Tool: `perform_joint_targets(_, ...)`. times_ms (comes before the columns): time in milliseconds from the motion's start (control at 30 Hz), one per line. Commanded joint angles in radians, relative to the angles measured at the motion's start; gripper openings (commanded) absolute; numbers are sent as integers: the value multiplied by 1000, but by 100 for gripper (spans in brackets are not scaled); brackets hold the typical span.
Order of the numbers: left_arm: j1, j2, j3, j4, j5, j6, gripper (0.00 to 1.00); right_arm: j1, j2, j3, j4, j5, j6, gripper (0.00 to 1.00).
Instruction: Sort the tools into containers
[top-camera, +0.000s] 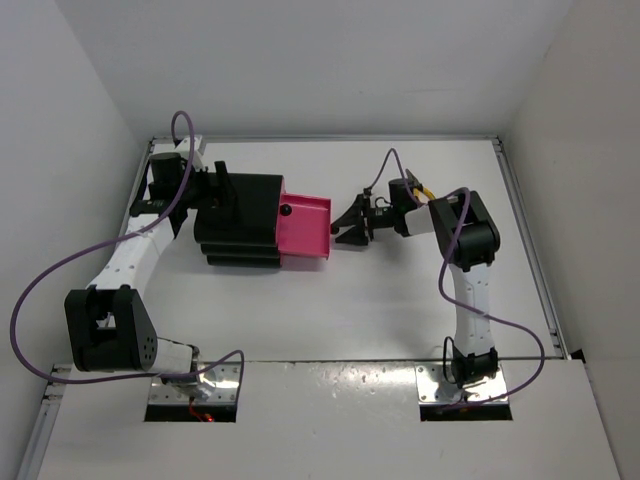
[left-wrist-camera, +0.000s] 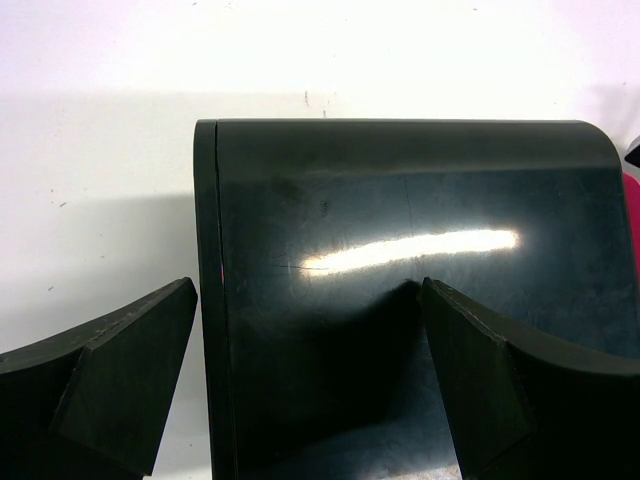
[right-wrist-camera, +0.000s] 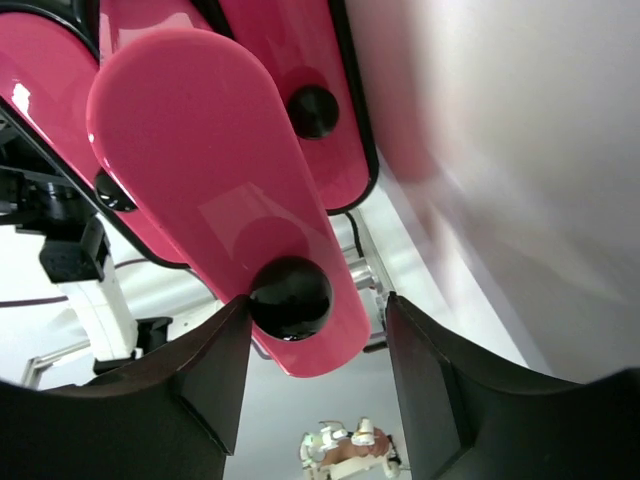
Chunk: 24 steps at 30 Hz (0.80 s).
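Top external view: at the far left the left gripper (top-camera: 220, 192) sits at the rear end of the black cabinet (top-camera: 245, 205). Its fingers are spread, one just off the cabinet's back edge and the other over the top panel, pinching nothing. Whether they press on the shell cannot be told. Ahead of that hand the cabinet runs rightward to its three magenta fronts. The middle drawer (top-camera: 308, 228) is drawn out towards the right gripper (top-camera: 340, 228), while the other two drawers (right-wrist-camera: 280, 60) sit flush. The right hand's jaws stand apart on either side of the drawn drawer's round black knob (right-wrist-camera: 290, 297), with a gap showing at one side, so the knob is not clamped. A yellow-handled tool shows partly behind the right arm. The drawer looks like stiff, glossy plastic, probably light and slick. The knob is the sensible place to hold it, and the cabinet would likely slide unless steadied from behind.
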<state>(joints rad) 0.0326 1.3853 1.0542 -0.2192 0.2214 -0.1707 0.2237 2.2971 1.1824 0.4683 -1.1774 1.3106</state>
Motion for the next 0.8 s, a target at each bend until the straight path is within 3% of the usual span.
perform_joint_targets(0,1,34,-62,-178,-44,42,100,-18,-82,28,-71,16,-85,56)
perform_joint_targets(233,1,34,-62,-178,-44,42,100,-162,-198,46,-341,27,-363,56)
perform_joint_targets(333,1,34,-62,-178,-44,42,100,-248,-237,115,-547,42,-559,56)
perform_joint_targets(400,1,34,-62,-178,-34,42,100,-280,-249,241,-806,108,-721,56)
perform_joint_targets(433,1,34,-62,-178,-34,42,100,-291,-234,369,-915,154,-913,55)
perform_joint_targets(467,1,34,-62,-178,-34,42,100,-291,-222,434,-1095,267,-1001,54)
perform_joint_targets(533,1,34,-62,-178,-34,42,100,-281,-197,594,-1210,504,-1197,51)
perform_joint_targets(633,1,34,-62,-178,-34,42,100,-255,-199,632,-1217,790,-1336,47)
perform_joint_targets(767,1,34,-62,-178,-34,42,100,-236,-173,651,-1188,975,-1479,35)
